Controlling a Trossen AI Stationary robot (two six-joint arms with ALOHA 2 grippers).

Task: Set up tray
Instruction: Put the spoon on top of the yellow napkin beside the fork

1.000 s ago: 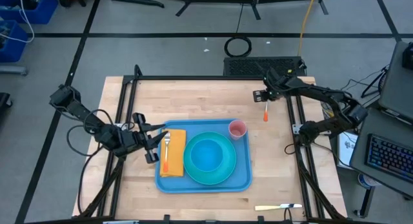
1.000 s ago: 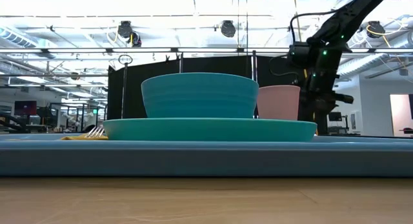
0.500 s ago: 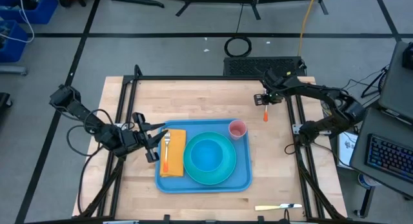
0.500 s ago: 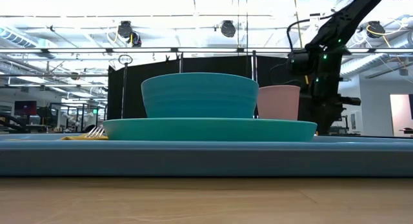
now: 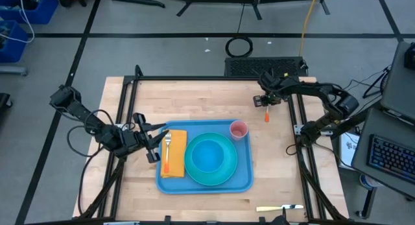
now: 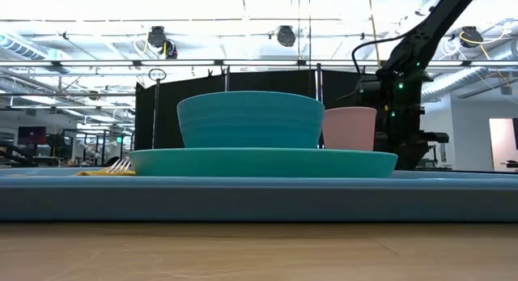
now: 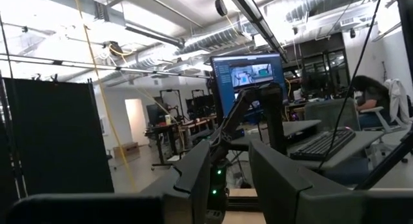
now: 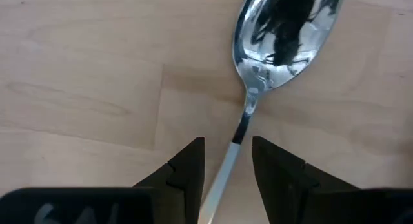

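Note:
The light-blue tray point(image 5: 243, 179) point(image 6: 243, 198) lies at the table's middle. On it are a teal plate point(image 5: 224, 175) point(image 6: 263, 161) with a teal bowl point(image 5: 207, 153) point(image 6: 251, 119), a pink cup point(image 5: 238, 129) point(image 6: 350, 127), and an orange napkin point(image 5: 176, 144) bearing a fork point(image 5: 166, 147). A spoon with an orange handle point(image 5: 266, 114) lies on the wood beyond the tray's far right corner. My right gripper point(image 5: 262, 100) point(image 8: 228, 166) points down over it, open, fingers either side of the spoon's thin neck point(image 8: 240, 130). My left gripper point(image 5: 157, 144) point(image 7: 229, 185) waits open by the tray's left rim.
A knife point(image 5: 279, 208) lies at the table's near edge, right of the middle. Black frame rails run along the table's left and right sides point(image 5: 301, 128). Bare wood lies between the tray and the far edge.
My right arm has lowered slightly toward the spoon; the spoon has stayed where it was on the table.

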